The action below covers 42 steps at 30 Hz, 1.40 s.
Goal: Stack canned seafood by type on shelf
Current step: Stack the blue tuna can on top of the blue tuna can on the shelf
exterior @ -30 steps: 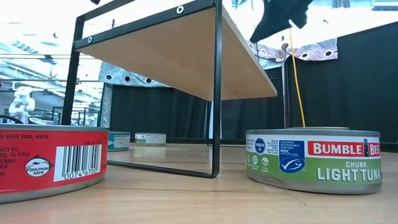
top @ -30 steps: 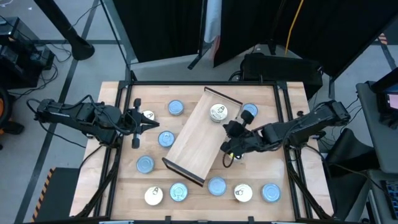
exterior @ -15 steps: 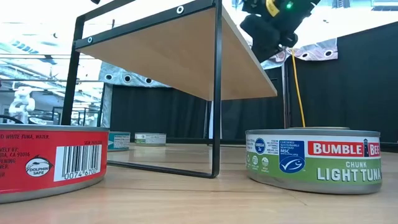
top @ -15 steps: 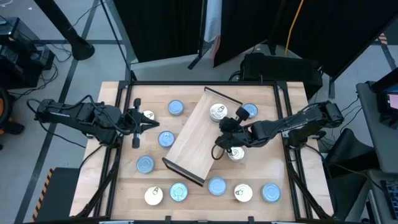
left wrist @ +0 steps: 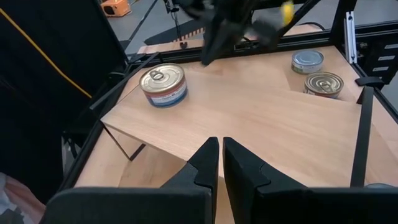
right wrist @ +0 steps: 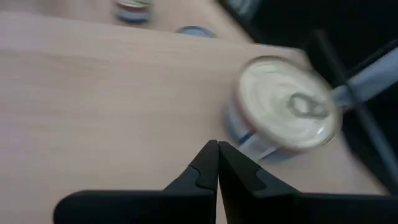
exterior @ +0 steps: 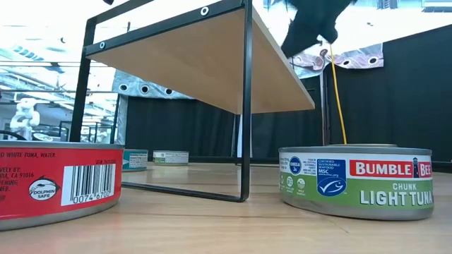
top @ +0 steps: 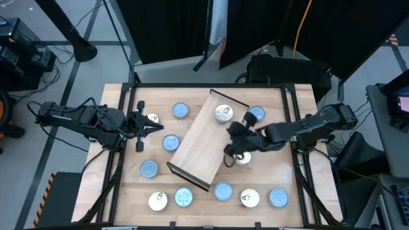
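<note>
The shelf (top: 201, 144) is a light-wood board on black legs, lying slantwise mid-table. One cream-topped tin (top: 223, 114) (left wrist: 163, 84) stands on its far end. My right gripper (top: 229, 142) (right wrist: 216, 155) hangs shut over the shelf's right side, just short of that tin (right wrist: 286, 115) and touching nothing. My left gripper (left wrist: 217, 149) (top: 144, 124) waits shut and raised at the table's left. The other canned seafood stands on the tabletop: blue-topped tins (top: 170, 142) (top: 223, 190) and cream-topped ones (top: 243, 158) (top: 158, 200).
In the low view the shelf (exterior: 198, 56) is seen from below, with a red tin (exterior: 56, 183) and a green-labelled tuna tin (exterior: 357, 182) close by. A blue tin (top: 255, 114) stands beside the shelf's far right. The table's black frame (top: 131, 96) rims the work area.
My right gripper swung a little toward the table's left over the shelf, then drew back toward the right, staying shut. The tin on the shelf kept its place.
</note>
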Each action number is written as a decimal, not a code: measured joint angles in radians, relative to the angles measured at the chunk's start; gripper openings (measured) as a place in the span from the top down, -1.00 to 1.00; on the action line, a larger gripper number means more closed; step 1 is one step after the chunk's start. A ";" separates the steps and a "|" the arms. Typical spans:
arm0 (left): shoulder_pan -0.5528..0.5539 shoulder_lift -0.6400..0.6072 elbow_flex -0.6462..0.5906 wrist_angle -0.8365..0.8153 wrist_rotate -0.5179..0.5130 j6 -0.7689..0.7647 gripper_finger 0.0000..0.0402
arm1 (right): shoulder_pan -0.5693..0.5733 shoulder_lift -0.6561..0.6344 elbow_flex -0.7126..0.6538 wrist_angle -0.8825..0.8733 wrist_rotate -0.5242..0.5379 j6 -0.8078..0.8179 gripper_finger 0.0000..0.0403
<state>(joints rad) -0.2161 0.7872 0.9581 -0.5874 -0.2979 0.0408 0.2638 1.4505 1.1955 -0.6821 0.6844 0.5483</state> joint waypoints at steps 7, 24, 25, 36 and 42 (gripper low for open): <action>0.000 0.001 -0.001 -0.029 -0.008 -0.014 0.86 | 0.188 -0.023 0.105 -0.230 -0.148 0.428 0.98; 0.000 0.121 -0.001 -0.029 -0.011 -0.188 0.86 | 0.330 0.089 -0.097 -0.330 -0.378 0.933 0.98; 0.000 0.133 -0.002 -0.028 -0.011 -0.205 0.86 | 0.319 0.089 -0.106 -0.329 -0.380 0.917 0.98; -0.022 0.193 -0.028 -0.027 -0.013 -0.301 0.86 | 0.225 0.094 -0.112 -0.293 -0.428 0.766 0.98; -0.075 0.193 -0.027 -0.028 -0.038 -0.345 0.86 | 0.226 0.116 -0.112 -0.289 -0.476 0.765 0.98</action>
<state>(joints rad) -0.2913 0.9802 0.9306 -0.6155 -0.3359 -0.3040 0.4897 1.5661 1.0832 -0.9714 0.2089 1.3137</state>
